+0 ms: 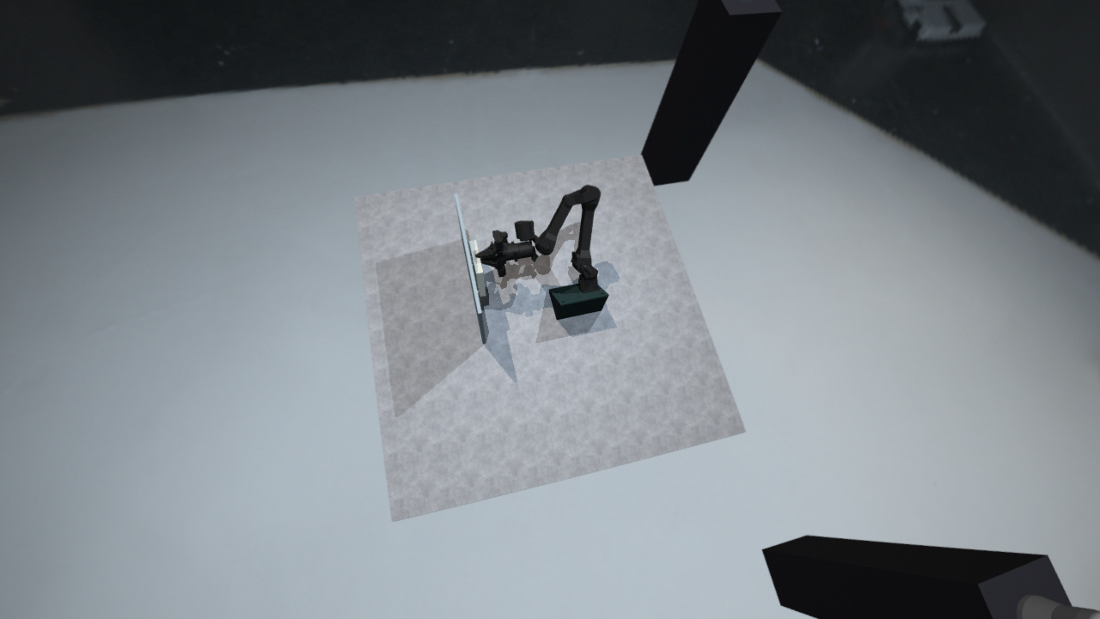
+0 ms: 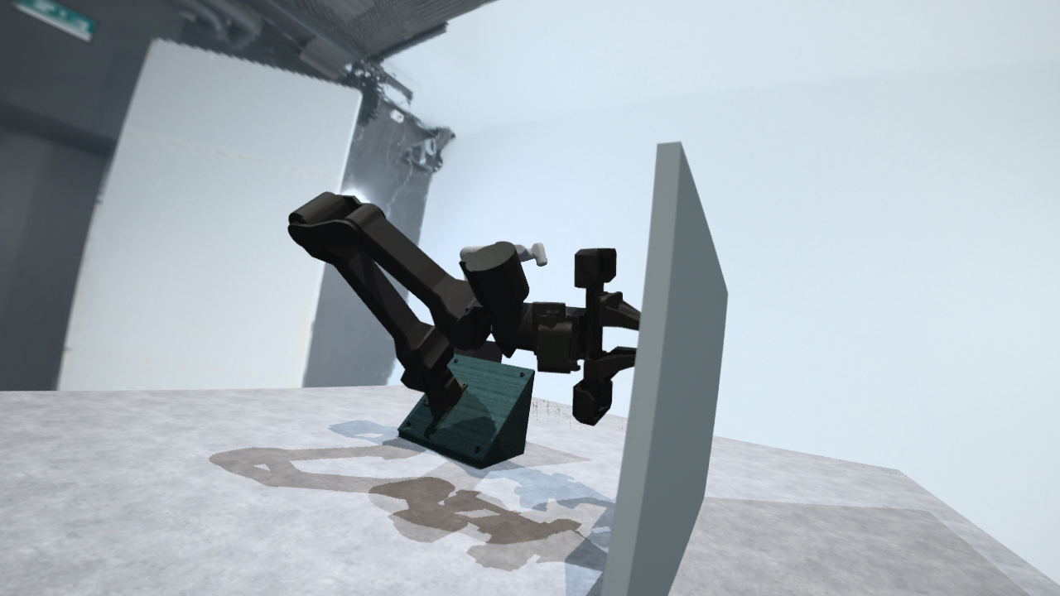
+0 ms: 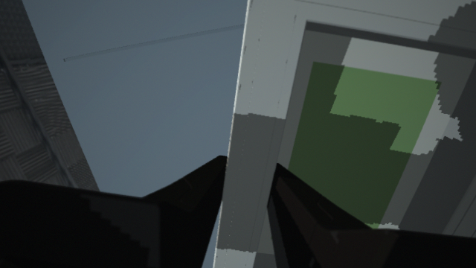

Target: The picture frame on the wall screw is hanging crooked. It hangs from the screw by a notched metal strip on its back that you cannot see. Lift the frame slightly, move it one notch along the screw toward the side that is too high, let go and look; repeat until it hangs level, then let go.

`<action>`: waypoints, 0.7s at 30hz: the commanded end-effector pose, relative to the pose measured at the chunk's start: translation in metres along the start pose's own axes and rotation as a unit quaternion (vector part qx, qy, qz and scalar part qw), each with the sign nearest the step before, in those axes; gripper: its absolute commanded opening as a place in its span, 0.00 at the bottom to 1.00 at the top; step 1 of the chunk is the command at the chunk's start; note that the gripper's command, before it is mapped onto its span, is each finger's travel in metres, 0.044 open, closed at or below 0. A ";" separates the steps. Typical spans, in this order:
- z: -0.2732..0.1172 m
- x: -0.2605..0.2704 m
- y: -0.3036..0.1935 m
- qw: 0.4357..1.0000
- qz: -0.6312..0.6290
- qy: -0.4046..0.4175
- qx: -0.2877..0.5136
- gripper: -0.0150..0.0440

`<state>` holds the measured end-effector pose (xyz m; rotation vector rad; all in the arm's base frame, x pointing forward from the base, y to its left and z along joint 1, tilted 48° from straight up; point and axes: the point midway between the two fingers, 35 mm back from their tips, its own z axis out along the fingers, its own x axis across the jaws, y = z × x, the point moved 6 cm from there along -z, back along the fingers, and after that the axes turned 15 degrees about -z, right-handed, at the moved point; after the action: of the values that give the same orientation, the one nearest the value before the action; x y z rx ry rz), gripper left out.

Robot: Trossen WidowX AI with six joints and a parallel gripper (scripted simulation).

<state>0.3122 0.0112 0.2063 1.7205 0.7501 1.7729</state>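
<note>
The picture frame (image 1: 481, 283) (image 3: 260, 89) is pale, with a green picture (image 3: 372, 93) inside. It is at the front of the upright wall panel (image 1: 460, 211) (image 2: 681, 333) (image 3: 156, 112). My gripper (image 1: 477, 254) (image 2: 634, 339) (image 3: 247, 167) is shut on the frame's side rail, one finger at its outer edge and the other inside the opening. In the wrist view the rail runs slightly slanted. How far the frame is from level cannot be told. The screw and the notched strip are hidden. In the exterior view the panel hides the frame and fingertips.
The arm's dark green wedge base (image 1: 578, 302) (image 2: 481, 407) stands on the grey mat (image 1: 615, 407) (image 2: 111, 474), facing the panel. Two large black blocks (image 1: 707, 92) (image 1: 884, 577) are at the upper right and lower right in the top view. Shadows fall across the mat.
</note>
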 end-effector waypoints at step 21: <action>0.000 0.008 0.002 1.000 0.002 0.001 0.000 0.25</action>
<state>0.3120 0.0126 0.2091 1.7330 0.7445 1.7571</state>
